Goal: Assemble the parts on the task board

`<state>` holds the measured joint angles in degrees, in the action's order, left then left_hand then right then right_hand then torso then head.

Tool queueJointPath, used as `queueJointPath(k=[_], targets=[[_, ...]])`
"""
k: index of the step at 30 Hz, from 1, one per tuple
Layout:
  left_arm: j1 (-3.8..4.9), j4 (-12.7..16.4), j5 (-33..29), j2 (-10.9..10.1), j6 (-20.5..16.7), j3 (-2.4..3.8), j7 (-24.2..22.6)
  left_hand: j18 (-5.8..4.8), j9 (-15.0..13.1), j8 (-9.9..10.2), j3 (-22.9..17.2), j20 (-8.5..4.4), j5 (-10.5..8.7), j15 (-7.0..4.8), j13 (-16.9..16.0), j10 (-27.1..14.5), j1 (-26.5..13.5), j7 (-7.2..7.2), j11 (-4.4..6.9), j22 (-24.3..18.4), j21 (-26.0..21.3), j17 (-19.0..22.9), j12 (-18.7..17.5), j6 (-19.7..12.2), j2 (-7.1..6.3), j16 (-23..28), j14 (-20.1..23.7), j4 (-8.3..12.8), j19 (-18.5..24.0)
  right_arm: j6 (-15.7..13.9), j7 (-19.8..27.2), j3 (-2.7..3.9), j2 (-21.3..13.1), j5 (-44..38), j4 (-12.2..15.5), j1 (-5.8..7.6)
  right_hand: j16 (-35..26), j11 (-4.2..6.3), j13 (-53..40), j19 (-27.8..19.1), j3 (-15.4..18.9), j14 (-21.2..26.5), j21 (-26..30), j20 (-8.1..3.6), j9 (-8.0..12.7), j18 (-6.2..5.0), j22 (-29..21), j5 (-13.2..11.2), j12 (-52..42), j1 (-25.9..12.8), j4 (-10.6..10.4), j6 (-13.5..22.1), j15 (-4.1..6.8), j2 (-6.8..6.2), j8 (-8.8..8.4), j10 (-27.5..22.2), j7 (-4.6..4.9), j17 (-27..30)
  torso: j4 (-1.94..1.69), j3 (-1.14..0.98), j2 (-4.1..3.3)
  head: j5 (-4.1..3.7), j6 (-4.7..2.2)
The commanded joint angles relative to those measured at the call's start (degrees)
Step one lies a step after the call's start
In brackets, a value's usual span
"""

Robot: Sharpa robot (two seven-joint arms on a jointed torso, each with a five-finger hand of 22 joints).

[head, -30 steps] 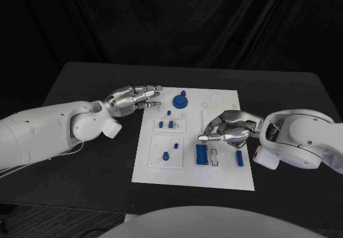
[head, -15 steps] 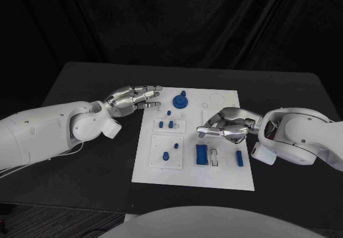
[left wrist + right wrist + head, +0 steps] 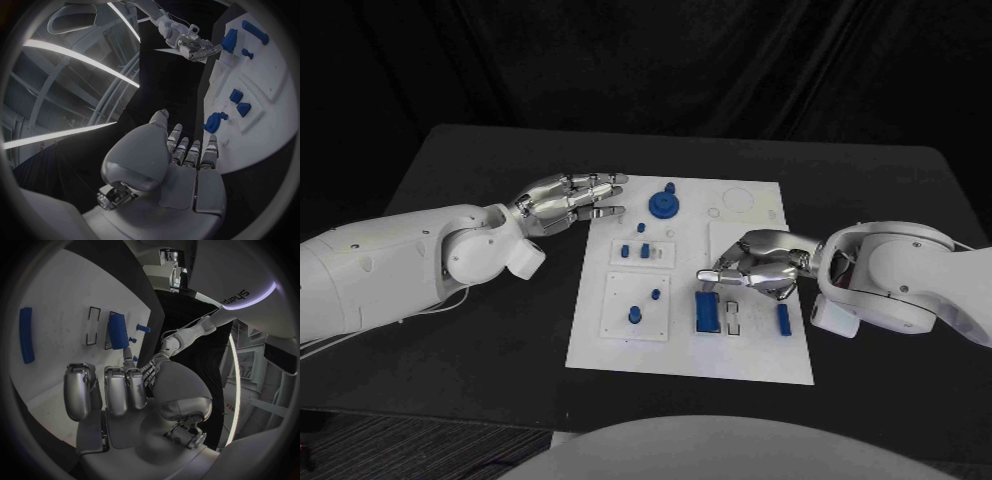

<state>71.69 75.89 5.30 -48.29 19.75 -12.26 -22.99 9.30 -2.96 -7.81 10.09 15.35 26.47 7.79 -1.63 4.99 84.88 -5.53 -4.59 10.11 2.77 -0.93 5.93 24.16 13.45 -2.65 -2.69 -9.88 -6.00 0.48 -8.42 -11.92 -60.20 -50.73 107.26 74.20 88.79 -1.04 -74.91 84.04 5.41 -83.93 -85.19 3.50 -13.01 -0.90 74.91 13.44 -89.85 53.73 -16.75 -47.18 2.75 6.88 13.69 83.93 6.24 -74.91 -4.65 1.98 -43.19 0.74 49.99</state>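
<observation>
Head view: the white task board (image 3: 733, 355) lies at the middle of the black table (image 3: 473, 330), carrying blue parts, including a round part (image 3: 664, 206) near its far edge and a wide block (image 3: 707, 312) beside a narrow bar (image 3: 783, 319) toward its near right. The left hand (image 3: 571, 200) hovers at the board's far left corner, fingers extended and empty. The right hand (image 3: 754, 265) is over the board's right half, fingers curled; whether it holds anything cannot be told.
</observation>
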Motion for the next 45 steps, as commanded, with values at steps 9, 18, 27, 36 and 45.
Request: queueJointPath(k=[9, 18, 27, 36, 45], targets=[[-0.15, 0.0, -0.03, 0.08, 0.83, 0.05, -0.63, 1.12, 0.0, -0.24, -0.45, 0.07, 0.31, 0.18, -0.07, 0.42, 0.1, -0.32, -0.04, -0.04, 0.26, -0.08, 0.24, 0.06, 0.25, -0.37, 0.05, 0.04, -0.24, 3.38, -5.58, -0.03, 0.13, -1.74, -0.17, -0.38, -0.61, -0.66, -15.09, 2.69, 2.06, -5.12, 1.38, 0.47, 1.55, -0.79, 12.84, -0.74, -0.15, -0.58, 0.05, 0.17, -0.53, 1.05, -1.85, 6.07, 0.58, -10.48, 0.01, -0.02, 0.02, 0.07, 0.01], [-0.18, 0.05, -0.03, -0.01, 0.8, 0.05, -0.58, 1.12, 0.01, -0.2, -0.5, 0.06, 0.35, 0.17, -0.07, 0.44, 0.14, -0.34, -0.09, -0.08, 0.27, -0.08, 0.25, -0.07, 0.25, -0.37, 0.06, 0.09, -0.24, 2.24, -6.67, -0.03, 0.1, -2.73, -0.33, -0.39, -0.88, -1.53, -15.09, 2.32, 3.64, -4.99, 2.13, 0.96, 2.98, -0.97, 12.57, -0.74, -0.15, -0.47, 0.02, 1.65, -1.17, 1.99, -3.45, 6.07, 1.24, -9.87, 0.04, 0.03, 0.01, 0.22, 0.01], [-0.19, 0.09, -0.03, -0.06, 0.73, 0.05, -0.65, 1.12, 0.01, -0.2, -0.5, 0.06, 0.35, 0.17, -0.07, 0.44, 0.14, -0.34, -0.09, -0.08, 0.27, -0.08, 0.25, -0.07, 0.25, -0.37, 0.06, 0.09, -0.24, 1.31, -7.21, -0.02, 0.05, -3.03, -0.43, -0.4, -1.01, -1.96, -15.09, 2.18, 4.17, -4.92, 2.43, 1.31, 3.32, -1.04, 12.46, -0.71, -0.15, -0.53, -0.01, 1.57, -1.57, 2.5, -3.6, 6.07, 1.59, -9.54, 0.0, -0.01, 0.0, 0.16, 0.01], [-0.21, 0.12, -0.03, -0.16, 0.64, 0.05, -0.75, 1.12, 0.02, -0.2, -0.51, 0.06, 0.34, 0.18, -0.06, 0.43, 0.14, -0.35, -0.09, -0.08, 0.27, -0.08, 0.24, -0.08, 0.25, -0.39, 0.06, 0.1, -0.25, 1.74, -7.88, -0.02, 0.04, -4.34, -0.42, -0.39, -1.18, -2.29, -15.09, 1.89, 5.35, -4.83, 3.05, 1.73, 4.26, -1.21, 12.24, -0.83, -0.15, -0.65, 0.0, 2.52, -1.91, 3.06, -4.43, 6.07, 1.96, -9.12, 0.02, 0.01, 0.0, 0.23, 0.01], [-0.23, 0.03, -0.03, -0.13, 0.7, 0.05, -0.84, 1.12, 0.02, -0.2, -0.51, 0.06, 0.34, 0.18, -0.06, 0.43, 0.14, -0.35, -0.09, -0.08, 0.27, -0.08, 0.24, -0.08, 0.25, -0.39, 0.06, 0.1, -0.25, -3.84, -2.63, -0.02, -0.28, -12.03, 0.17, -0.39, -1.06, -1.87, -15.09, 2.11, 6.23, -4.9, 2.72, 1.66, 5.18, -1.14, 12.38, 0.91, -0.15, 1.89, 0.39, 1.37, -1.62, 3.27, -4.35, 6.07, 1.54, -9.37, -0.01, -0.01, 0.04, 0.3, 0.01]])
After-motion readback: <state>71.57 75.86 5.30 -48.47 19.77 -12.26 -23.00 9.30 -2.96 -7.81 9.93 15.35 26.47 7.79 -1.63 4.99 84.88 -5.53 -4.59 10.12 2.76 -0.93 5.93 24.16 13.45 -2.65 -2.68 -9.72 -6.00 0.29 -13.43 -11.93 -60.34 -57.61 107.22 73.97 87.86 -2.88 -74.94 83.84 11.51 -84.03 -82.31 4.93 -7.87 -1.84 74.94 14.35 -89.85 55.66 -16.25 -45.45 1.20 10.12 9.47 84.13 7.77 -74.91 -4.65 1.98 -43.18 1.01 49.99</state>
